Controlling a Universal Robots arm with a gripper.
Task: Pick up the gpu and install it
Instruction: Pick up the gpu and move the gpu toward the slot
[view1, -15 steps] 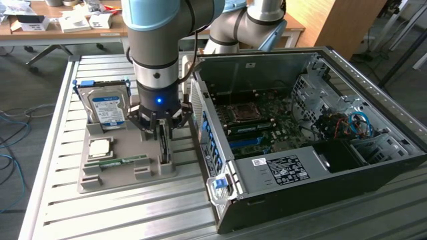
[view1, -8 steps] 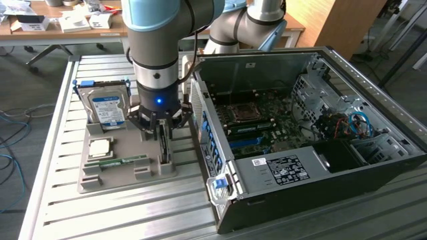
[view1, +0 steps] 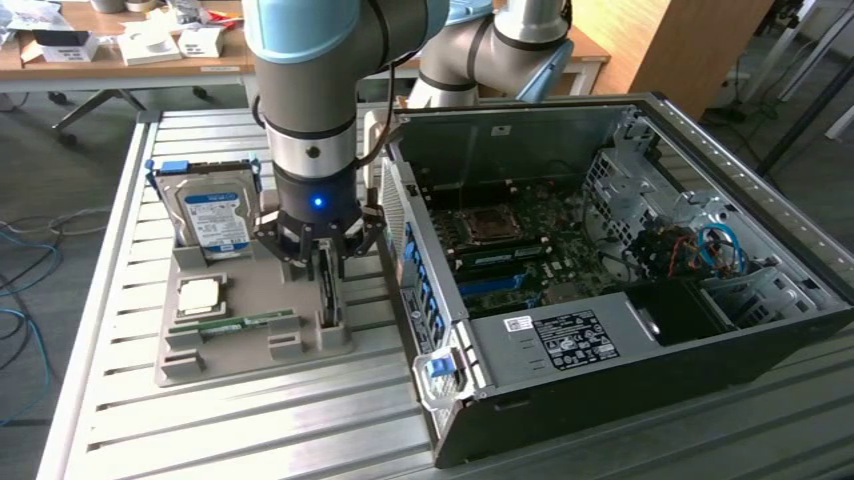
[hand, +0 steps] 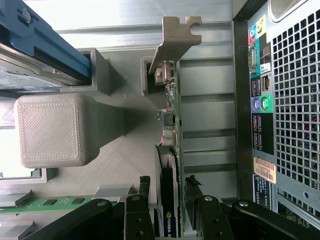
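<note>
Exterior view: shows the gripper (view1: 324, 262) low over a grey printed holder (view1: 200, 365) on the slatted metal table (view1: 267, 430), with the open computer case (view1: 601, 330) just beside it on the exterior view's right. Places the gpu (view1: 327, 285) on edge in a slot of that holder, directly under the gripper, seen here as a thin dark strip. Takes in as well the hard drive (view1: 214, 220) upright at the holder's far end, plus a processor chip (view1: 200, 295) lying flat on it and a green memory stick (view1: 247, 323) standing on edge in it. Wrist view: looks along the card's upper edge to its grey metal end bracket (hand: 175, 35). Resolves the black fingers (hand: 145, 195) spread to either side of the card, straddling it and not clamped on it. Adds the case's perforated rear panel and coloured ports close alongside.
</note>
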